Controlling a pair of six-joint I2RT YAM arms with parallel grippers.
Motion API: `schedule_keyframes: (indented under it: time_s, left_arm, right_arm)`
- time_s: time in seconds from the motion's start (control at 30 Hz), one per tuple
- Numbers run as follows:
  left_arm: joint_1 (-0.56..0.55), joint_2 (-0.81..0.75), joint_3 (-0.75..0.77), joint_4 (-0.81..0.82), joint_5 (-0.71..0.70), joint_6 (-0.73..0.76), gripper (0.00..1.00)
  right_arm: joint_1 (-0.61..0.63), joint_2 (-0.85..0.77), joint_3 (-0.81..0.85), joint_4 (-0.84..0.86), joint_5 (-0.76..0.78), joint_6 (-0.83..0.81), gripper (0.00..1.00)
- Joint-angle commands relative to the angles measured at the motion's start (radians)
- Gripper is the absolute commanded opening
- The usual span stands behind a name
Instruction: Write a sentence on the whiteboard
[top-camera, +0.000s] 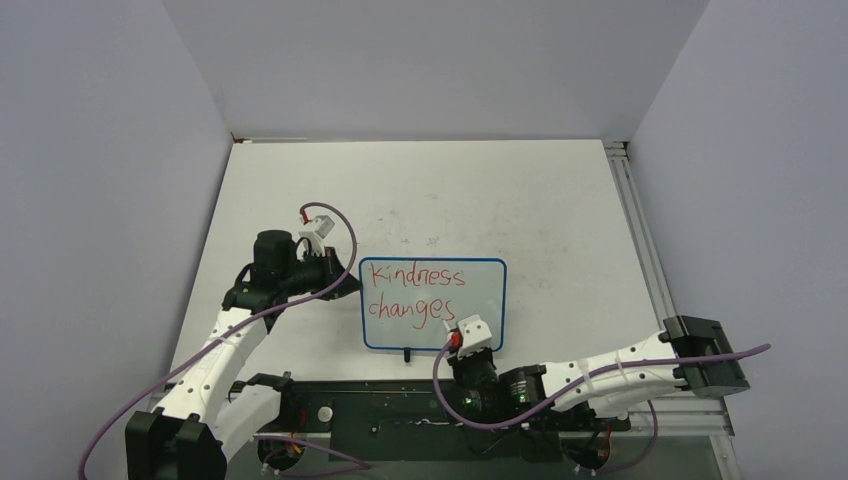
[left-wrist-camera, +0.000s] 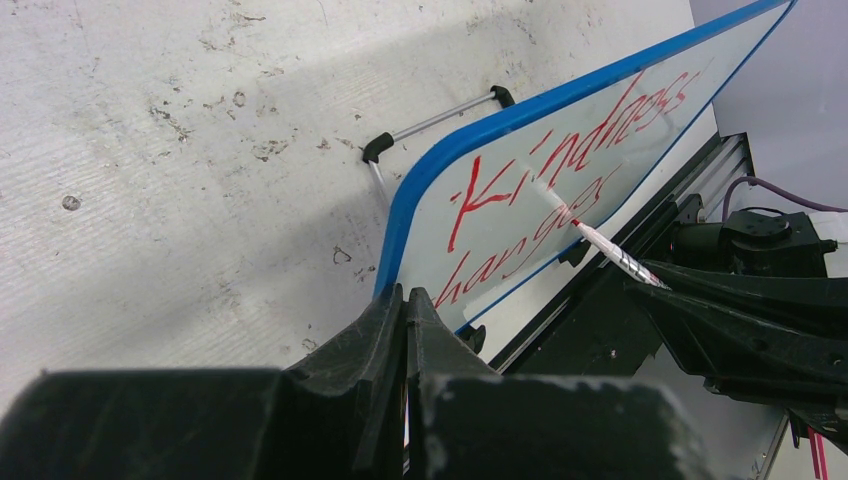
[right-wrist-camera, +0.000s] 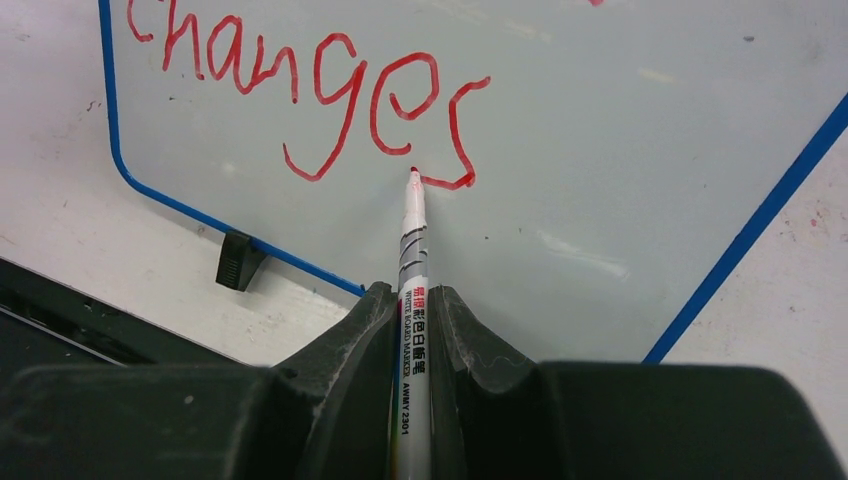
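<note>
- The whiteboard (top-camera: 480, 300) lies flat on the counter (top-camera: 560, 200), near the middle of its front edge.
- It has red words (top-camera: 412, 276) on it: "Kindness changes".
- The right tool (right-wrist-camera: 412, 295) is squeezed tight on a marker (right-wrist-camera: 411, 230) (white, with a red tip), and the tip touches the board by the last "s".
- The left tool (left-wrist-camera: 405, 300) is closed, right at the board's left edge.

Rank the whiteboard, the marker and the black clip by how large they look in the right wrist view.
1. whiteboard, though the picture's edges crop it.
2. marker; being nearest the camera enlarges it.
3. black clip, clearly the smallest.
</note>
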Motion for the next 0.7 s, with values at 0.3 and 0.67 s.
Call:
schedule_keyframes:
  time_s: [0.3, 0.67]
  left_arm:
    - [-0.003, -0.007, 0.039, 0.027, 0.017, 0.002, 0.00]
    - [-0.003, -0.008, 0.041, 0.025, 0.017, 0.002, 0.00]
  right_arm:
    - [0.001, -0.127, 0.139, -0.140, 0.081, -0.075, 0.05]
    - [-0.001, -0.215, 0.150, -0.347, 0.065, 0.022, 0.05]
